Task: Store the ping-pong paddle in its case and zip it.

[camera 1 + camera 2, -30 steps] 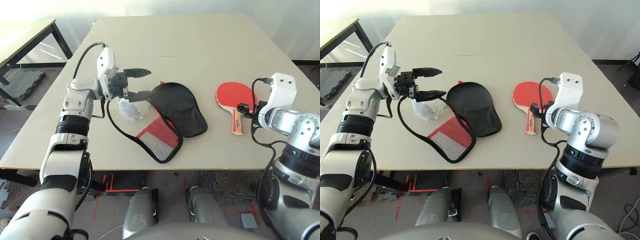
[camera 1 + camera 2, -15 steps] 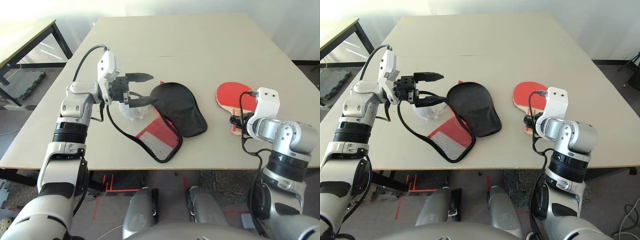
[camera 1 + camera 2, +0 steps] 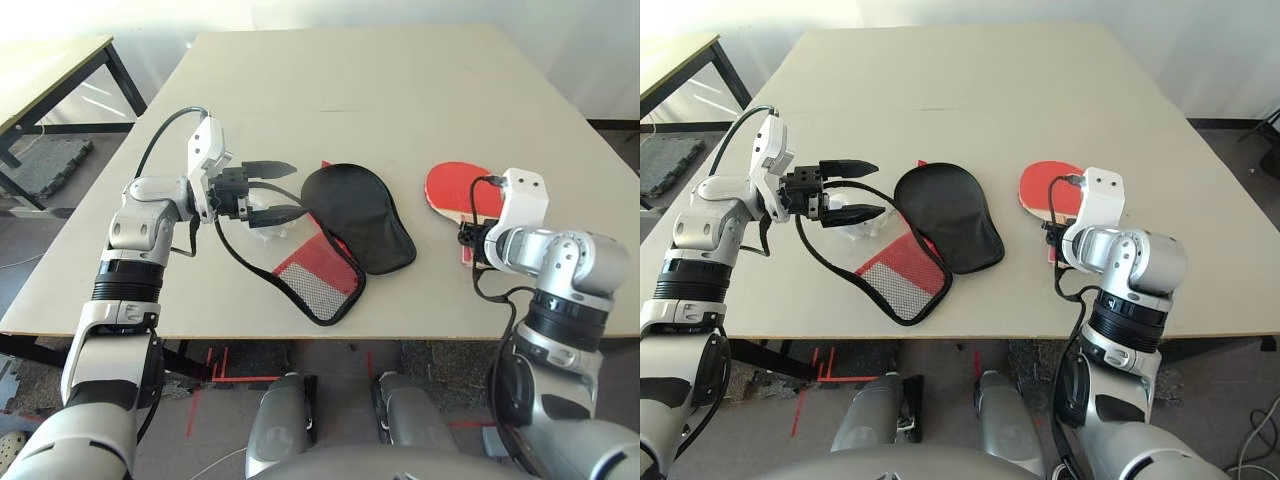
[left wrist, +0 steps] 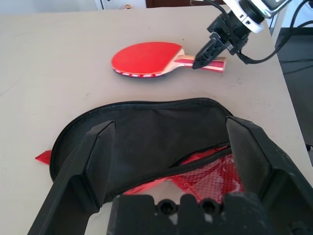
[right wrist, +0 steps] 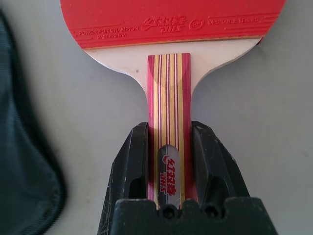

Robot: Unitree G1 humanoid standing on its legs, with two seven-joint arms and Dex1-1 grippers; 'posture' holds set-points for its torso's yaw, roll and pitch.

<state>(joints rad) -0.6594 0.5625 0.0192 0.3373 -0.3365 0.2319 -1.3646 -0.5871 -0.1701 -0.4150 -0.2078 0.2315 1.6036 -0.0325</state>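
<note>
The ping-pong paddle (image 3: 452, 188) lies flat on the right side of the table, red face up, its striped wooden handle (image 5: 168, 147) pointing toward me. My right gripper (image 5: 169, 126) is shut on that handle, one finger pressed against each side. The case (image 3: 360, 215) lies unzipped at the table's middle, black lining up, with its red mesh flap (image 3: 318, 275) spread toward the front edge. Just left of the case hovers my left gripper (image 3: 295, 188), open and holding nothing, above a clear, crumpled plastic bag. The left wrist view looks across the case (image 4: 146, 132) to the paddle (image 4: 146, 58).
The beige table (image 3: 400, 90) stretches far behind the case and paddle. Its front edge runs just below the mesh flap. A second table (image 3: 50, 70) stands off to the left, with a dark mat on the floor under it.
My right gripper has closed onto the paddle's handle, and the paddle has shifted slightly left. My left gripper, still open, has dropped a little toward me beside the case.
</note>
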